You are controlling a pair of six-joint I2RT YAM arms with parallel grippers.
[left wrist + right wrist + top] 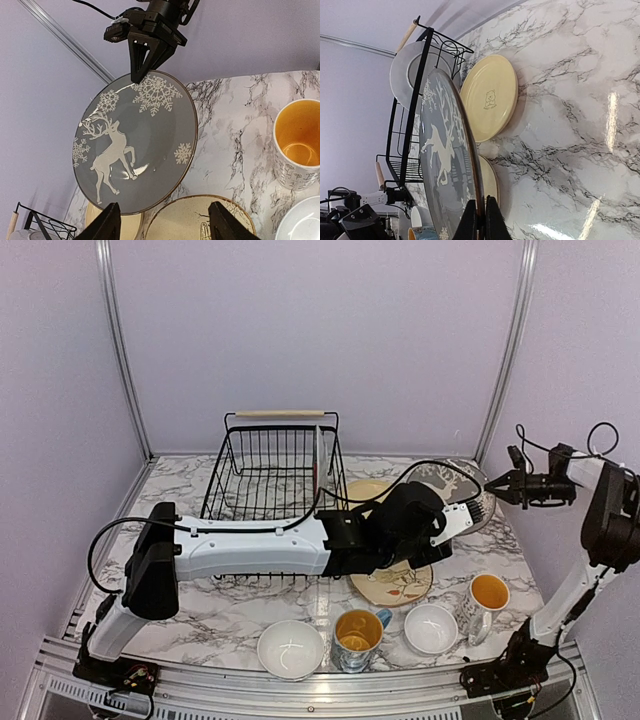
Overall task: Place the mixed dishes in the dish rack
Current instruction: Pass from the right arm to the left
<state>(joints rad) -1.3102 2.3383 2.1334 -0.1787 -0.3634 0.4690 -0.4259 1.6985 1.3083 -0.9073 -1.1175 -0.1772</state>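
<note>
R pincer clamped shut on rim of grey reindeer plate, plate tilted on edge. L pincer open, empty, plate face just ahead. Dish rack well apart from R pincer, beyond L pincer.

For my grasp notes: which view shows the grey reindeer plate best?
Left wrist: the grey reindeer plate faces it fully, with the right tool pinching its rim. Top external shows it partly hidden behind the left arm; right wrist sees it obliquely, nearly edge-on.
</note>
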